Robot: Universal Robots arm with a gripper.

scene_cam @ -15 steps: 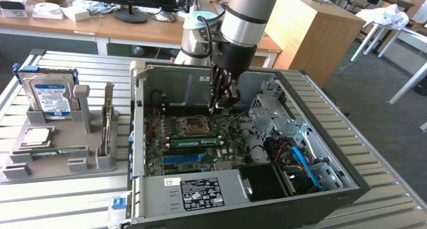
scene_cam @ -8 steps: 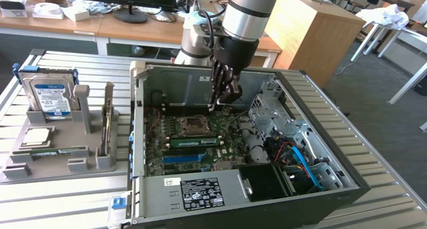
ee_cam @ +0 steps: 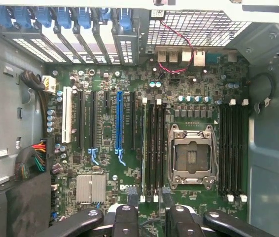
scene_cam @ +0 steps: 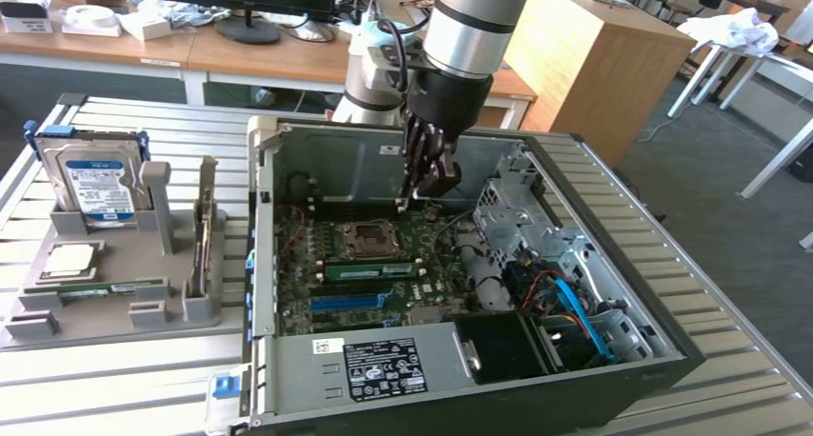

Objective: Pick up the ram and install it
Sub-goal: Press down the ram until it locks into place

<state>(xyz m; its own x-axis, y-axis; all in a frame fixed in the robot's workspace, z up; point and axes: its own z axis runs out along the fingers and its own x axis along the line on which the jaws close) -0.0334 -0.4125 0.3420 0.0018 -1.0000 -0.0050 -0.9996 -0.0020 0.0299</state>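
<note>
well, exterior view catches the ram (scene_cam: 95, 288) on its holder (scene_cam: 114, 327), wrist view the pincer (ee_cam: 149, 198) spread over the motherboard (ee_cam: 129, 175).

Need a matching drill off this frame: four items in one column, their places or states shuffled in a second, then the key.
Items:
1. hard drive
2. ram
3. gripper
4. processor socket

Places or states:
A. empty, on the motherboard
B. lying in the grey holder
C. standing upright in the grey holder
D. open, holding nothing, inside the case

Pairs: 1-C, 2-B, 3-D, 4-A
</note>
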